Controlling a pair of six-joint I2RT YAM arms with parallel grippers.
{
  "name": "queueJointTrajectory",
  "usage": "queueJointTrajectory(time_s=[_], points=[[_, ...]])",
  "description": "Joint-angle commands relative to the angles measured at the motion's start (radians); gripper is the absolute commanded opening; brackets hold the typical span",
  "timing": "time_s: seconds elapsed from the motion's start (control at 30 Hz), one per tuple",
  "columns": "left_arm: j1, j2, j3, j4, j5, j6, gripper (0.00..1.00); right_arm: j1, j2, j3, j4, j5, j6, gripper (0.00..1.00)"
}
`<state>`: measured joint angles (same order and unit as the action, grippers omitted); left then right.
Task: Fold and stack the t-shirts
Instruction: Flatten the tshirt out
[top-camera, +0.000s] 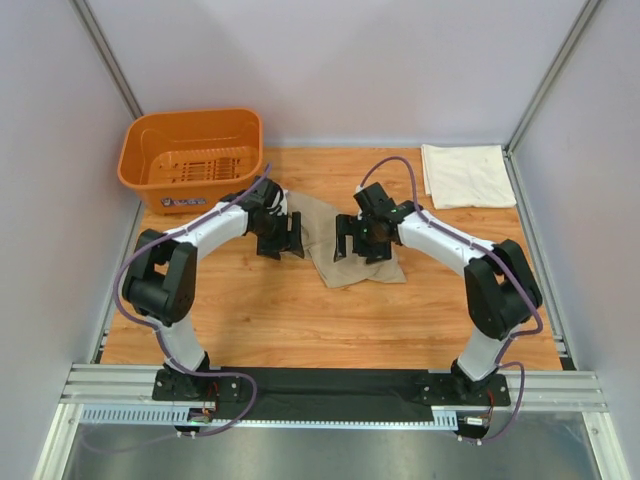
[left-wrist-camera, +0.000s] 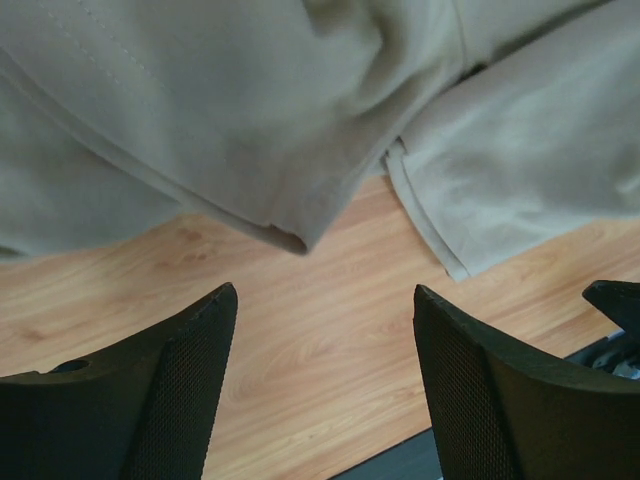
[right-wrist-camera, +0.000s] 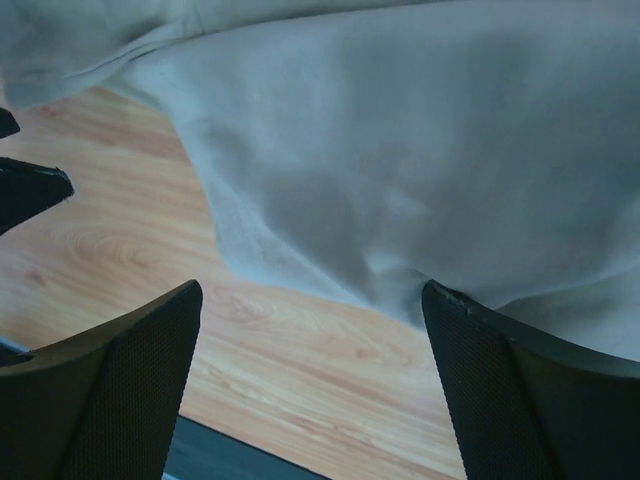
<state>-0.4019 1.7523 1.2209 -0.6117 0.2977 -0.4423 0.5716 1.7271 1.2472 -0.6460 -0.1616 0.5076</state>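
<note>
A tan-khaki t-shirt (top-camera: 345, 270) lies crumpled on the wooden table, between my two grippers. My left gripper (top-camera: 281, 245) hangs at its left edge, open. In the left wrist view only bare wood shows between the fingers (left-wrist-camera: 325, 300), and the shirt's hem and folds (left-wrist-camera: 250, 110) lie just beyond the tips. My right gripper (top-camera: 358, 245) is over the shirt's right half, also open (right-wrist-camera: 310, 300). The cloth (right-wrist-camera: 420, 150) reaches down to its right fingertip (right-wrist-camera: 445, 310), with nothing gripped. A cream-white t-shirt (top-camera: 465, 175) lies folded flat at the back right corner.
An orange plastic basket (top-camera: 190, 160) stands at the back left, just behind my left arm. Grey walls close in the table on three sides. A black strip (top-camera: 330, 385) and metal rails run along the near edge by the arm bases.
</note>
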Motion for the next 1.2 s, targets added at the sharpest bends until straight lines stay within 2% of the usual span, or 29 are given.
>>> queueJointTrajectory(time_s=[0.0, 0.17, 0.33, 0.43, 0.57, 0.6, 0.63, 0.7, 0.73, 0.77, 0.87, 0.93, 1.07, 1.17], points=[[0.000, 0.022, 0.063, 0.059, -0.002, -0.035, 0.77, 0.034, 0.048, 0.061, -0.009, 0.128, 0.055, 0.91], [0.002, 0.045, 0.060, 0.099, -0.034, -0.029, 0.75, 0.089, 0.086, 0.040, 0.068, 0.102, 0.048, 0.75], [0.011, 0.105, 0.086, 0.118, -0.019, -0.029, 0.67, 0.137, 0.129, 0.077, 0.063, 0.103, 0.039, 0.73], [0.018, 0.151, 0.121, 0.093, 0.000, -0.019, 0.51, 0.158, 0.127, 0.092, 0.045, 0.149, 0.017, 0.73], [0.029, 0.167, 0.134, 0.086, 0.009, -0.007, 0.24, 0.171, 0.108, 0.089, 0.031, 0.193, -0.009, 0.75], [0.031, 0.161, 0.132, 0.078, 0.011, -0.006, 0.22, 0.174, 0.103, 0.092, 0.017, 0.203, -0.015, 0.75], [0.031, 0.156, 0.132, 0.067, 0.000, 0.004, 0.21, 0.183, 0.089, 0.095, 0.013, 0.221, -0.026, 0.76], [0.029, 0.130, 0.129, 0.028, -0.011, 0.013, 0.29, 0.194, 0.069, 0.097, 0.011, 0.237, -0.040, 0.78], [0.028, 0.112, 0.108, 0.024, -0.035, 0.016, 0.34, 0.197, 0.062, 0.098, 0.016, 0.240, -0.049, 0.78], [0.031, 0.090, 0.089, 0.026, -0.043, 0.016, 0.46, 0.200, 0.057, 0.100, 0.019, 0.235, -0.067, 0.78], [0.031, 0.024, 0.022, 0.055, -0.061, 0.010, 0.56, 0.212, 0.078, 0.124, 0.013, 0.229, -0.076, 0.77], [0.029, 0.015, 0.002, 0.070, -0.043, 0.010, 0.57, 0.231, 0.089, 0.142, 0.009, 0.234, -0.078, 0.76], [0.029, 0.079, 0.022, 0.073, -0.011, 0.007, 0.54, 0.258, 0.118, 0.161, 0.020, 0.224, -0.080, 0.62], [0.031, 0.122, 0.040, 0.072, -0.015, 0.011, 0.51, 0.270, 0.147, 0.170, 0.022, 0.215, -0.080, 0.61]])
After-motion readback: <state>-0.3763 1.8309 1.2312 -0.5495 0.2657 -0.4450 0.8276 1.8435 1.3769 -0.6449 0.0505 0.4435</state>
